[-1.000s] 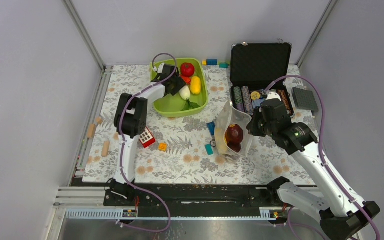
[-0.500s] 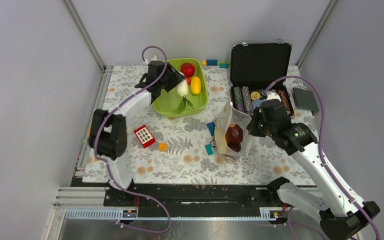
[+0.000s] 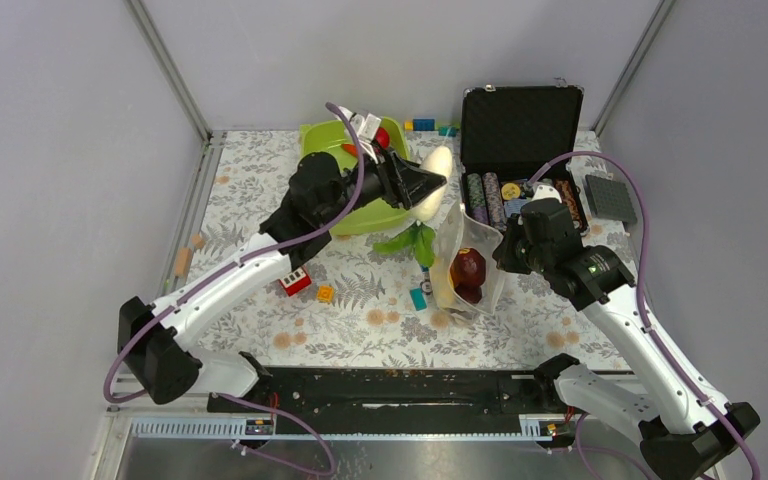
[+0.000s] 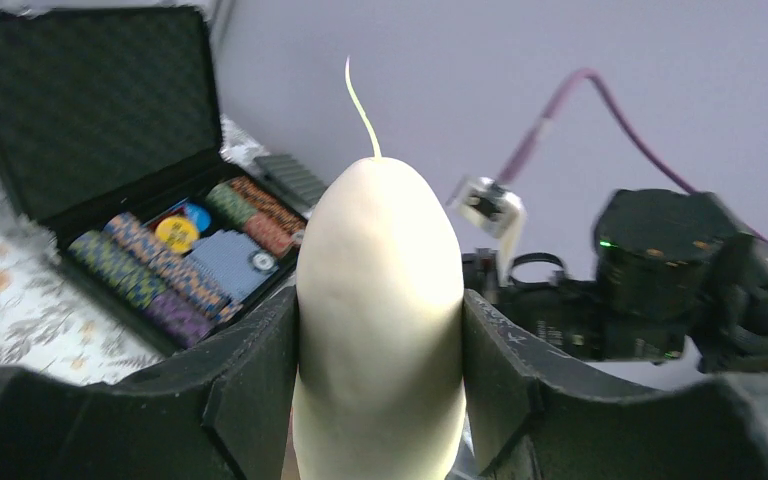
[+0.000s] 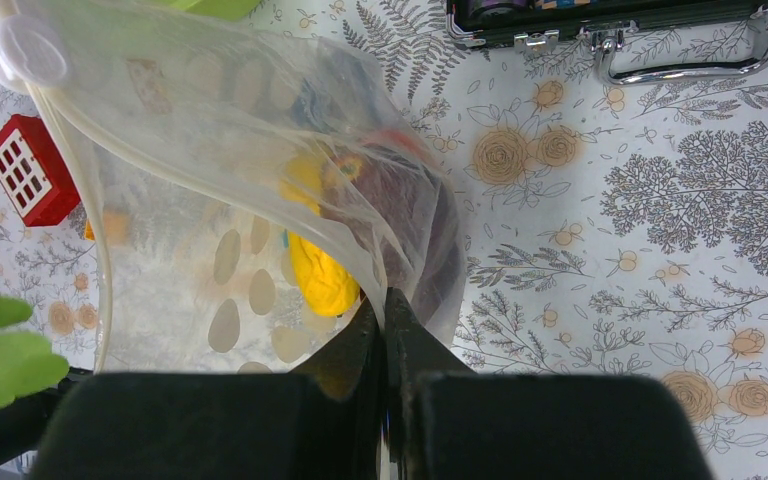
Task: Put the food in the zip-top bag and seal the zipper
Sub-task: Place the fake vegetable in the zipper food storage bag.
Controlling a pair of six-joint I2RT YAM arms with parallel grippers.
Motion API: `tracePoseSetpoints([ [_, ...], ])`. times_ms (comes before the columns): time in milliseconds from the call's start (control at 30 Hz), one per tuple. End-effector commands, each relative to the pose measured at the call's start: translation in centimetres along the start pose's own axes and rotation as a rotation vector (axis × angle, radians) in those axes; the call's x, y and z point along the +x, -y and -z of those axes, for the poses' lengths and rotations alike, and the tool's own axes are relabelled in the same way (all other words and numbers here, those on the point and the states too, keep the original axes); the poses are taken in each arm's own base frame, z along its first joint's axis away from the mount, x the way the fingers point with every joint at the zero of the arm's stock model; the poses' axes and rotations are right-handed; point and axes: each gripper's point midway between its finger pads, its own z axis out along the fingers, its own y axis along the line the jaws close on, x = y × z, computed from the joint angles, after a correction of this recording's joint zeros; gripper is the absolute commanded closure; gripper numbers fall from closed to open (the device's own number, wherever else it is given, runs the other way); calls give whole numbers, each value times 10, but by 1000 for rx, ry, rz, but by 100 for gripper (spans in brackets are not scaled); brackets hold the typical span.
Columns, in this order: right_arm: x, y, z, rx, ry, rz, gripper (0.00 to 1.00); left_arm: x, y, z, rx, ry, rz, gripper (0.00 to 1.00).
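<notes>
Nearest the arm bases, at about 4 o'clock on the flower-printed worktop (image 3: pixel 360 330), the right tool (image 5: pixel 385 305) has not moved over the last second. Its jaws are pressed fully together on the rim of the clear, crinkly zip-top bag (image 3: pixel 463 240), holding it upright with the mouth gaping. A dark maroon toy fruit (image 3: pixel 468 268) and a yellow piece (image 5: pixel 322 275) already lie inside. The bag's thin clear press-seal zipper (image 5: pixel 103 270) is unjoined.

The change is all on the left. A second ago the left tool (image 3: pixel 415 185) was down in the lime-green plastic tray (image 3: pixel 322 135) at 11 o'clock. Now it has swung across and hangs just at 11 o'clock of the bag mouth. Its jaws are about half apart and clamped on the flanks of a white toy radish (image 4: pixel 380 330), whose green leaves (image 3: pixel 410 240) dangle beside the bag.

I judge this to be one more piece on its way in, with the move across to the mouth and the drop through it still left. A red toy tomato (image 3: pixel 383 137) is still in the tray, so sealing is some way off.

No writing can be read anywhere. The red toy brick (image 5: pixel 28 168) shows only a white grid. The striped poker chips (image 4: pixel 155 270) in the black foam-lined case (image 3: pixel 520 125) at 1 o'clock show only patterns.
</notes>
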Motion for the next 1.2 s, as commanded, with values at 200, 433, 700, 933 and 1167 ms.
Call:
tracePoseSetpoints([
  [200, -3, -8, -1, -41, 8, -5, 100, -13, 69, -11, 168, 165, -54, 100],
  [433, -3, -8, -1, -45, 9, -5, 100, -30, 75, -33, 84, 295, 58, 100],
  [700, -3, -11, -2, -55, 3, -9, 100, -35, 83, -39, 106, 387, 161, 100],
  [933, -2, -14, -4, -66, -9, -11, 100, -3, 57, -53, 68, 404, 259, 100],
  [1167, -5, -12, 0, -58, 15, -14, 100, 30, 32, -54, 21, 382, 318, 100],
])
